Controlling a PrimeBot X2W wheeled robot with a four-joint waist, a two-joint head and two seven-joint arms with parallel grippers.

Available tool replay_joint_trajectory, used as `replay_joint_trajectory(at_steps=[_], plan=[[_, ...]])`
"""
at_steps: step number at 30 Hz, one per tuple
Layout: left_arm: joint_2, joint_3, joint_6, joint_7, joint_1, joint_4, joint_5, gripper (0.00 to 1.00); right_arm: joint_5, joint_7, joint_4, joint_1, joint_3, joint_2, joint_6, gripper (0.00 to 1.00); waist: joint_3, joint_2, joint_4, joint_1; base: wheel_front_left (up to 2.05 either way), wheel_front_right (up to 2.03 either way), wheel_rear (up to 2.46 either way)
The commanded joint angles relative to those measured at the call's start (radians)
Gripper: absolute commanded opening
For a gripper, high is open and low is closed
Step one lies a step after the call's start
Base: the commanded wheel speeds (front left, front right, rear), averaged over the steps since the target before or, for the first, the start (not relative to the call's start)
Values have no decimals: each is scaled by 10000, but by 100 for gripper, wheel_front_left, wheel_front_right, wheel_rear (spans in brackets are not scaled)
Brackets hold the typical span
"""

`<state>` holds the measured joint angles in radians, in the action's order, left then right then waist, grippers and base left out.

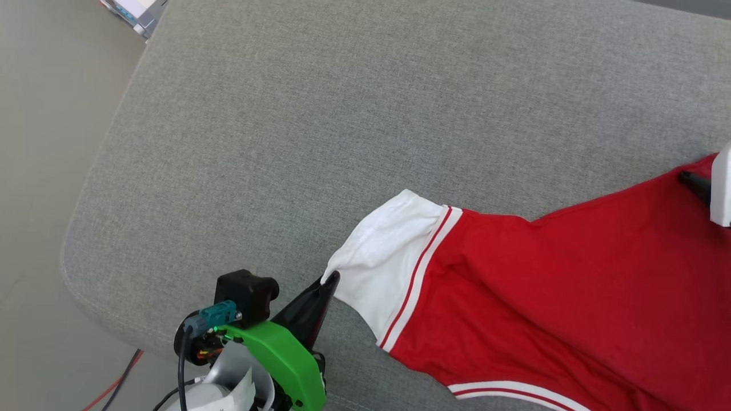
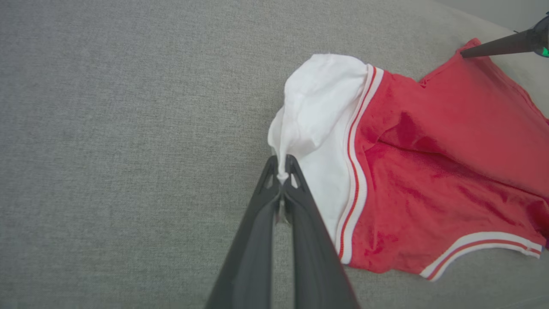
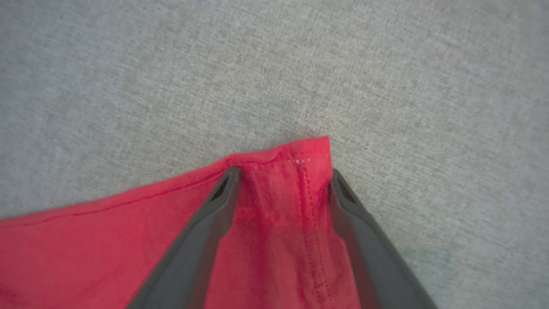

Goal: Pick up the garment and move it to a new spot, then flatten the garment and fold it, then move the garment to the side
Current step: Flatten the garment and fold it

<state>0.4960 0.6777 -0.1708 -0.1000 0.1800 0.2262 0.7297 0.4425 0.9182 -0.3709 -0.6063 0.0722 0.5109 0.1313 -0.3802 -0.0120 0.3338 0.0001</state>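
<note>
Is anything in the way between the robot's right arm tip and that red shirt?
Nothing visible does. The right end effector stands open, its fingers either side of a hemmed corner of the garment lying on the grey cushion. The left end effector is shut on the white sleeve.

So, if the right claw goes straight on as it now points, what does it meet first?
Probably the garment, its red corner lying inside the open right claw; past it, the grey cushion. Depth is unclear.
</note>
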Motion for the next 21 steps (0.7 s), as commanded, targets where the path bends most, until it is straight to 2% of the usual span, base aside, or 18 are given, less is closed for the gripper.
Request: replay_joint_trajectory(at_steps=[1, 2, 3, 4, 12, 21], plan=[[-70, -6, 68, 103, 182, -58, -60, 0, 3, -5, -350, 186, 249, -121, -6, 100, -58, 120, 66, -1, 0, 0, 0], [-73, -7, 73, 111, 194, -79, -59, 0, 56, -21, -436, 217, 317, -118, -6, 77, -54, 120, 66, -1, 0, 0, 0], [-73, -10, 77, 117, 204, -102, -54, 0, 111, -71, -514, 235, 394, -110, -6, 35, -45, 120, 65, -1, 0, 0, 0], [-67, -15, 78, 119, 210, -116, -50, 0, 144, -142, -557, 232, 454, -100, -6, 0, -35, 120, 59, -1, 0, 0, 0], [58, -123, -15, 153, 209, -196, -54, 0, 541, -1600, -1046, -82, 705, -144, -6, 0, 443, 120, -184, -1, 0, 0, 0], [301, -478, -251, 300, 128, -190, 0, 0, 1392, -3596, -942, -1, 986, 69, -6, 0, 1781, 120, -832, -1, 0, 0, 0]])
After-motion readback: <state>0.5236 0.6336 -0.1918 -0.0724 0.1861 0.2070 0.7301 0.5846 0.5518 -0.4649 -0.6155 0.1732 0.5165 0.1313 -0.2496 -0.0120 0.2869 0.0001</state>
